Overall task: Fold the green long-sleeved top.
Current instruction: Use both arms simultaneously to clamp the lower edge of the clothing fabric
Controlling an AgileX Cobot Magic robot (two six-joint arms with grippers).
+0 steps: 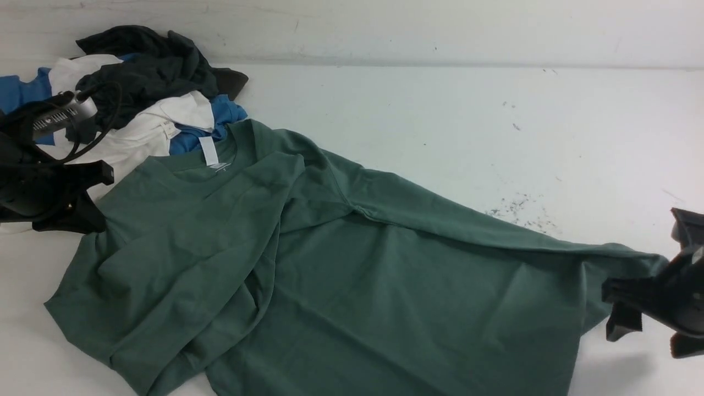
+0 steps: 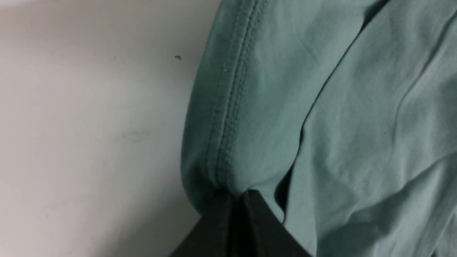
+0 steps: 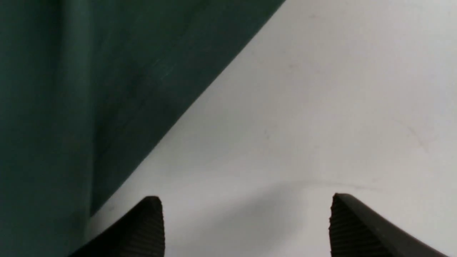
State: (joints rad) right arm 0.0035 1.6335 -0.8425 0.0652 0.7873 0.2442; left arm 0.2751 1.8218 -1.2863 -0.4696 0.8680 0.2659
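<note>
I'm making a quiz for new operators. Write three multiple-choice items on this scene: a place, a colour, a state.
1. Where on the white table does the heap of black, white and blue garments lie?
A. far left
B. near right
C. centre

2. What colour is the neck tag of the dull sage-green jersey top?
A. red
B. white
C. yellow

3. How does the right gripper stand?
A. shut on the top
B. open over bare table
C. shut on the tag

1 A: it lies past the collar, on the robot's left.
2 B: a white strip hangs at the neckline.
3 B: its ribbed fingers stand apart, with only table between them.
</note>
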